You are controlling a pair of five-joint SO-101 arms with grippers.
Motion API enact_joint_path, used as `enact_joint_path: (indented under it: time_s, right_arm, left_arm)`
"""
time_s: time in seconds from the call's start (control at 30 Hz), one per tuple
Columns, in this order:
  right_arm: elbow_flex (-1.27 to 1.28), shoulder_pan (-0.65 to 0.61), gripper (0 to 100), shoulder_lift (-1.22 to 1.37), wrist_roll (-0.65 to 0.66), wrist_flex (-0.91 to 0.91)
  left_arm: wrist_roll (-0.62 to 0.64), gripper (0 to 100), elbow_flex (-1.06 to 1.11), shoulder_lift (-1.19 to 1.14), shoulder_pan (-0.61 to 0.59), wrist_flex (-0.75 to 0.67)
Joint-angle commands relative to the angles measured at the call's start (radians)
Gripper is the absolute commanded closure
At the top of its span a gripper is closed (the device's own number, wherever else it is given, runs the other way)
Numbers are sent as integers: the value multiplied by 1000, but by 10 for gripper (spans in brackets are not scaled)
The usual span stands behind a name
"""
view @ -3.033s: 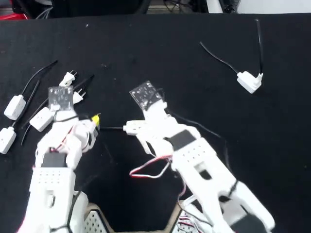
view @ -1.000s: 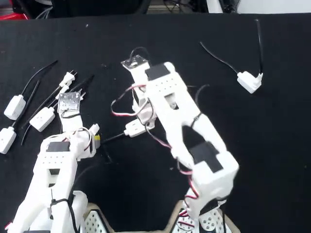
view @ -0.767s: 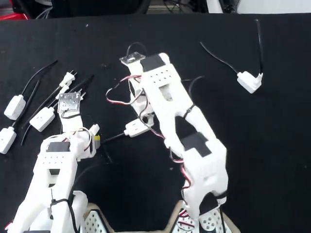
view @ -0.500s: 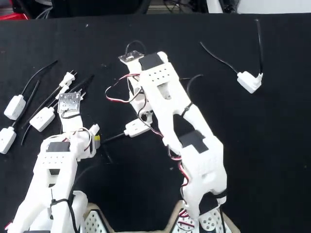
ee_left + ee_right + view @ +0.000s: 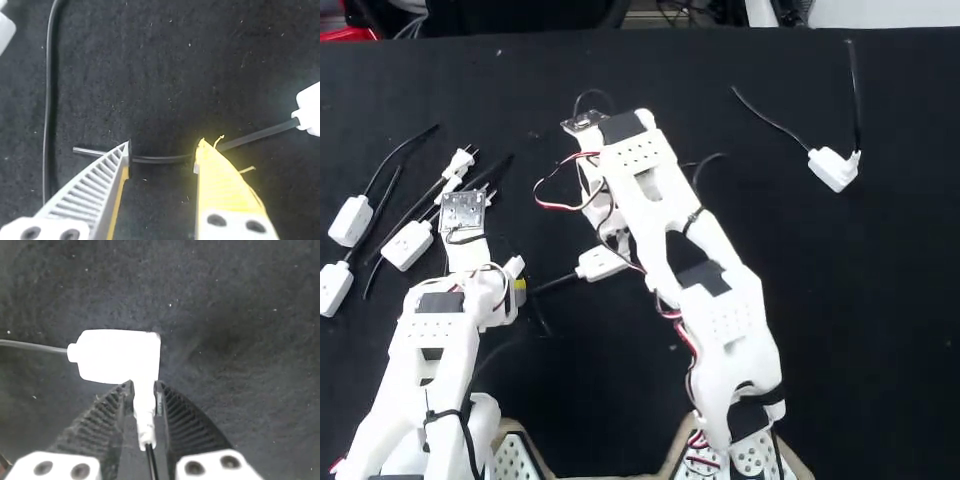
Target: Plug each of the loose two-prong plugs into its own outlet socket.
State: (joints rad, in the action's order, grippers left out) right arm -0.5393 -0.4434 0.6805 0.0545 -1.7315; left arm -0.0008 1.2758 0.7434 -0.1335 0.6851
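Observation:
A white outlet socket (image 5: 601,263) lies mid-table, its black cord (image 5: 548,284) running left. My right gripper (image 5: 143,386) is shut on a white two-prong plug (image 5: 145,412) that sits against the socket (image 5: 116,357); the right arm (image 5: 645,185) arches over them. Lower down on the left, my left gripper (image 5: 162,147) is open, its grey and yellow fingers straddling the cord (image 5: 160,159) on the cloth, with the socket (image 5: 310,110) farther off. It appears by the yellow finger (image 5: 520,288) in the high view. Loose plugs (image 5: 461,160) lie far left.
Three more white sockets (image 5: 350,220) (image 5: 406,245) (image 5: 333,286) with black cords lie at the left edge. Another socket (image 5: 834,168) with a long cord sits at the back right. Black cloth covers the table (image 5: 880,330).
Since three seconds ago the right arm has risen and swung over the socket, then drifted slightly left. The left arm pulled back a little toward the cord and has held still since.

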Motion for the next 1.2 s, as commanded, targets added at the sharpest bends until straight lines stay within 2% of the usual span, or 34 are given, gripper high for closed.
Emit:
enact_joint_path:
  time_s: [0.0,0.43,0.7,1.17]
  right_arm:
    - [-51,-18,988,15,-3,-29]
    - [-56,-21,988,77,0,-11]
    - [-54,-75,988,68,-8,-8]
    - [91,-78,988,-246,2,-20]
  left_arm:
    - [-8,784,-4,20,-7,-12]
    - [-8,784,-4,21,-7,-12]
    - [-8,784,-4,21,-7,-11]
    - [-8,784,-4,21,-7,-11]
